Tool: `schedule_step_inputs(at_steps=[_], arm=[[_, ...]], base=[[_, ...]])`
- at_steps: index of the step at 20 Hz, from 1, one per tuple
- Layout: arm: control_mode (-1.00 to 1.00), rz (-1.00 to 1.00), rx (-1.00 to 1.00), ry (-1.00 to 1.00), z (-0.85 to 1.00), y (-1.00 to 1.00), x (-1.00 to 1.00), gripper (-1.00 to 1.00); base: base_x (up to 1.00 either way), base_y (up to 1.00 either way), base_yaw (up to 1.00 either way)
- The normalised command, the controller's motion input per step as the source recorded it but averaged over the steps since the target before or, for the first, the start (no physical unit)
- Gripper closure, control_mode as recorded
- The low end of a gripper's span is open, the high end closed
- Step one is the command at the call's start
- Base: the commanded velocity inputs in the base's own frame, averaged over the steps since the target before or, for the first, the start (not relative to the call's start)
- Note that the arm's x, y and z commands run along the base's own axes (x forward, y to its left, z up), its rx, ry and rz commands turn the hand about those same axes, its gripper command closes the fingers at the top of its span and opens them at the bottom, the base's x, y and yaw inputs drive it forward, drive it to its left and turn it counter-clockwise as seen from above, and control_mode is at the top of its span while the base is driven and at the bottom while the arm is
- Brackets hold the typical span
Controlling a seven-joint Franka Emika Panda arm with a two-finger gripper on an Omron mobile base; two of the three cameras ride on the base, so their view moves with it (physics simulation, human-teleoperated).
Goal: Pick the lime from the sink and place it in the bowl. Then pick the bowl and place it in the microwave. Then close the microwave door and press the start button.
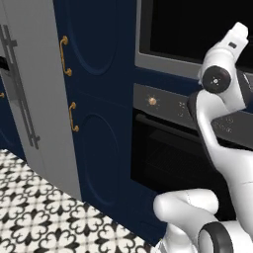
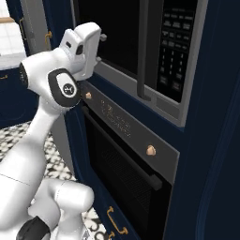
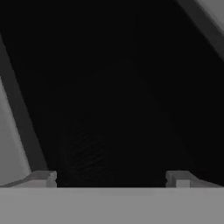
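The gripper [image 3: 111, 178] is pressed close to the dark glass of the microwave door [image 2: 119, 42], fingers [image 3: 43, 178] spread wide apart and holding nothing. The door lies shut in the microwave [image 1: 163, 54], above the black oven [image 2: 126, 178] with its brass knob [image 2: 150, 150].

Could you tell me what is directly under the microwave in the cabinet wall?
Under the microwave sits a black oven with brass knobs and a handle bar. The oven's inside is too dark to read.
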Motion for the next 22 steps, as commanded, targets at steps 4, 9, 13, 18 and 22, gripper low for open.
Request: schedule_step_inputs(at_steps=[4, 9, 13, 18, 22], arm=[[-1.00, 0.00, 0.29, -0.17, 0.25, 0.18, -0.94, -1.00], [-1.00, 0.00, 0.41, -0.20, 0.16, 0.19, -0.88, -1.00], [-1.00, 0.00, 0.42, -0.05, 0.00, 0.02, -0.89, -1.00], [-1.00, 0.00, 0.30, -0.07, -0.09, 0.16, -0.74, 1.00], [-1.00, 0.00, 0.02, -0.22, -0.30, -0.03, -0.63, 1.00]], base=[[0.00, 0.00, 0.00], [0.00, 0.00, 0.00], [0.00, 0.00, 0.00], [0.00, 0.00, 0.00], [0.00, 0.00, 0.00]])
